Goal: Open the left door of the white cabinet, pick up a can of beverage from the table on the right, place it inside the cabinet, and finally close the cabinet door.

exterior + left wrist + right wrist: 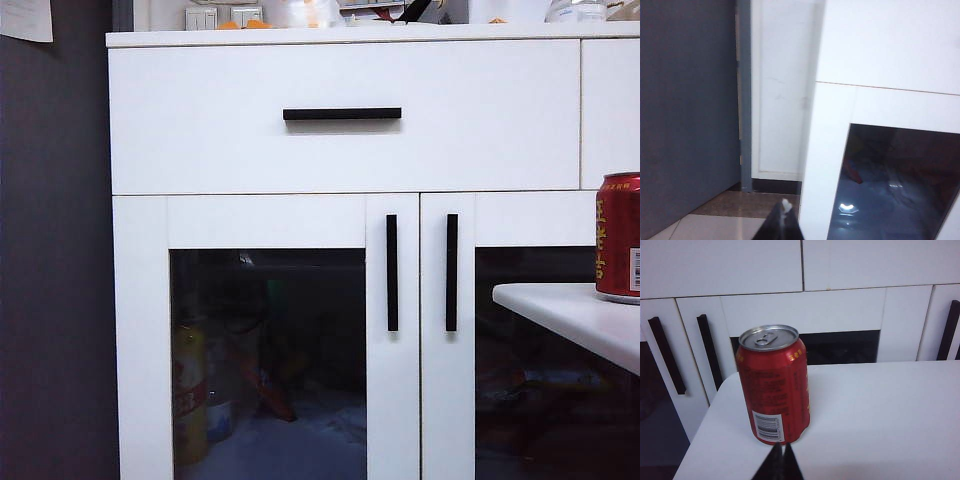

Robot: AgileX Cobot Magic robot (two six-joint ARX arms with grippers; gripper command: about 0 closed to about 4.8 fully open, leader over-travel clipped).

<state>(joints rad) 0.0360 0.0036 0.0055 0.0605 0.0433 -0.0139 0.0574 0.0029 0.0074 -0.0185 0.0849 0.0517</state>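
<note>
The white cabinet (340, 150) fills the exterior view, its left door (265, 220) closed, with a dark glass panel and a vertical black bar handle (392, 272). A red can of beverage (619, 236) stands upright on the white table (570, 315) at the right edge. In the right wrist view the can (773, 382) stands just beyond my right gripper (781, 450), which is shut and empty. My left gripper (785, 207) is shut too, low beside the cabinet's left corner (820, 165), holding nothing. Neither arm shows in the exterior view.
A drawer with a horizontal black handle (341, 114) sits above the doors; the right door's handle (451, 272) is next to the left one. A yellow bottle (189, 395) and other items show behind the glass. A dark grey wall (55, 260) stands left of the cabinet.
</note>
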